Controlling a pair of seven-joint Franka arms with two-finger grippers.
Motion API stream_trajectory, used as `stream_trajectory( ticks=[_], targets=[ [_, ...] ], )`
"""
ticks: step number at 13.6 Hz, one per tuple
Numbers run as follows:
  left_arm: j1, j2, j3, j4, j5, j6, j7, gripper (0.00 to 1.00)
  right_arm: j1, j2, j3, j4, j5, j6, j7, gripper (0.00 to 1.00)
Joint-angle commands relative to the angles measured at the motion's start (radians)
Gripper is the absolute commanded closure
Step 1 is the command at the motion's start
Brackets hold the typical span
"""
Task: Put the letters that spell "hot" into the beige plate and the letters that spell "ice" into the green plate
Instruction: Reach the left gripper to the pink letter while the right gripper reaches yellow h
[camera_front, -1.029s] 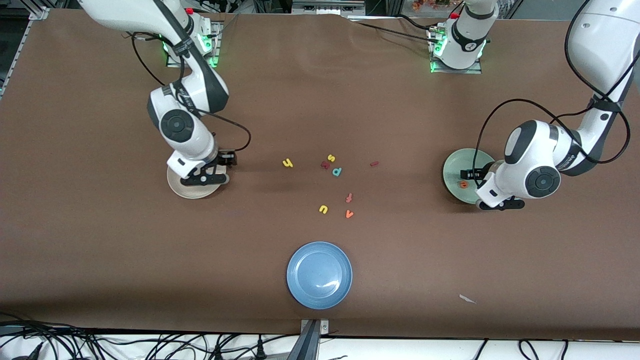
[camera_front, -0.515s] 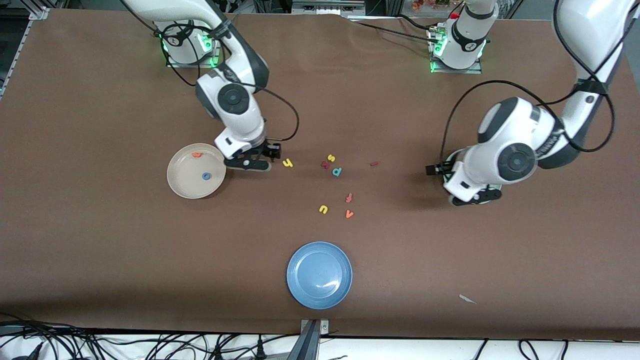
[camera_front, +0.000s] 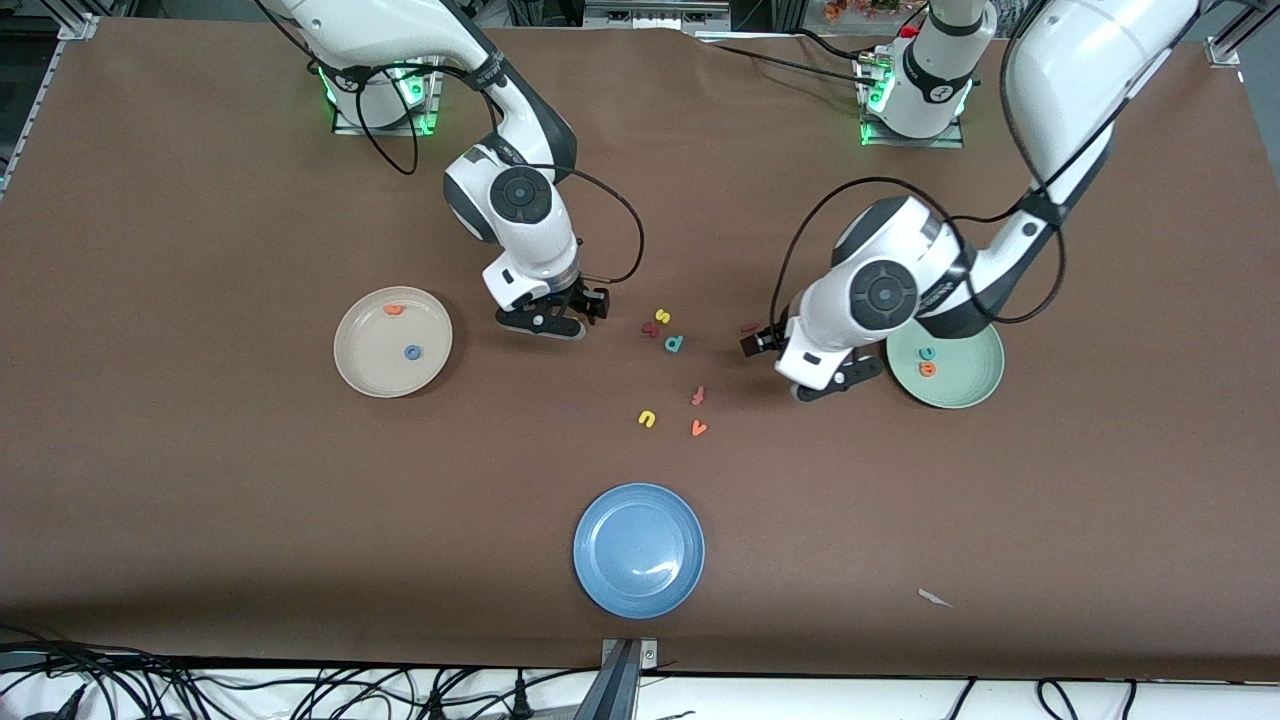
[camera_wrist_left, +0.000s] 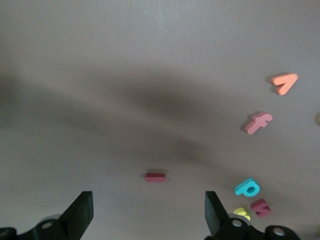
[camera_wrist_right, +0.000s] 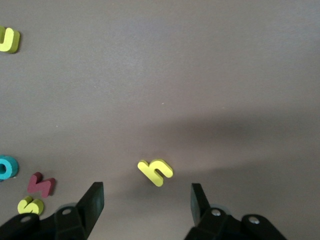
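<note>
Now | yellow "h" (camera_wrist_right: 155, 172) lying on the table, low centre of the right wrist frame, just ahead of right gripper (camera_wrist_right: 146, 199), jaws gaping | dark red "i" (camera_wrist_left: 155, 176) lying crosswise between left gripper (camera_wrist_left: 147, 210) jaws, gaping wide.

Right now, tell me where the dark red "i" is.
The dark red "i" lies flat on the bare table, between the letter cluster with the teal "p" and the green plate. The open left gripper hangs over it.

A high front camera faces me across the worktop (camera_front: 200, 480); my wrist cameras look down close, sharing the scattered letters.
</note>
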Motion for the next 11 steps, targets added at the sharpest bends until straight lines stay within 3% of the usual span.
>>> stream_trajectory(
  ticks=[1, 6, 11],
  targets=[
    [-0.05, 0.037, 0.043, -0.022, 0.042, 0.072, -0.052, 0.06, 0.019, 0.03, -0.007, 0.023, -0.029, 0.017, 0.023, 0.21],
    [-0.056, 0.045, 0.057, -0.114, 0.121, 0.184, -0.133, 0.07, 0.034, 0.051, -0.011, 0.016, -0.09, 0.045, 0.041, 0.17],
    [-0.056, 0.045, 0.059, -0.126, 0.129, 0.184, -0.492, 0.13, 0.01, 0.053, -0.014, -0.003, -0.118, 0.048, 0.038, 0.17]
  ],
)
